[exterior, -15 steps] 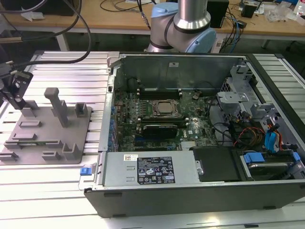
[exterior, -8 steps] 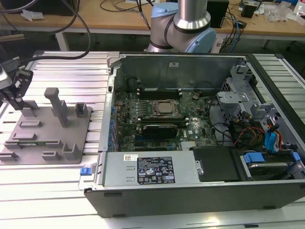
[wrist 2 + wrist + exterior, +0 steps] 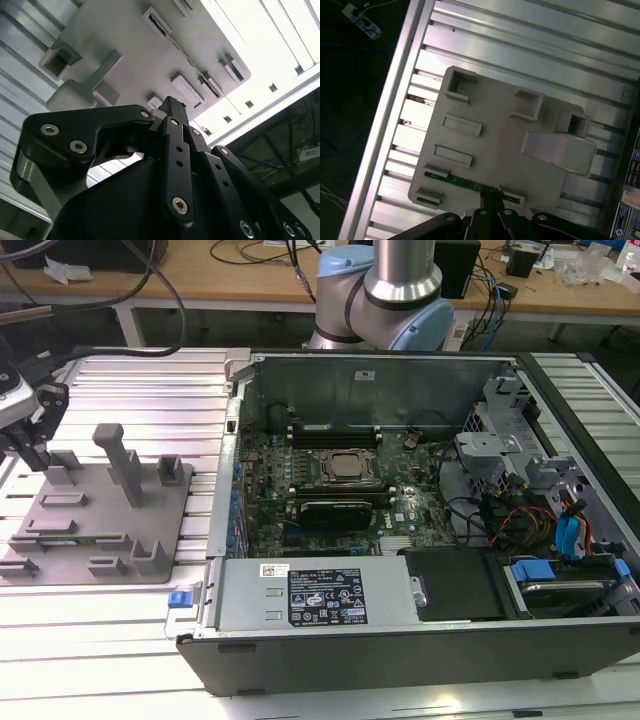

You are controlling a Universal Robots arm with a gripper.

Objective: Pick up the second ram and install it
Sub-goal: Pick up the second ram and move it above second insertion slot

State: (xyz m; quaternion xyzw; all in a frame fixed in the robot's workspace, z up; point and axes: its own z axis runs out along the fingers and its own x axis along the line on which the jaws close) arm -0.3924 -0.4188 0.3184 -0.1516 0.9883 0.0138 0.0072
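Reaching for pickup: my hand (image 3: 36, 460), closed and empty, hovers over the fixture plate (image 3: 100, 505). The second ram (image 3: 462, 182), at its 5 o'clock in the exterior view, needs it opened.

On the slotted table (image 3: 130, 390), a fixture plate (image 3: 100, 510) is lying at the exterior view's left, just beside the open computer case (image 3: 400, 365) at its right. The second ram (image 3: 455, 181) is standing upright in its holders along one edge of the plate. The gripper (image 3: 37, 458) is hanging over the plate's left side. The motherboard (image 3: 300, 455) is sitting inside the case, and the arm's base (image 3: 400, 300) is standing behind it.
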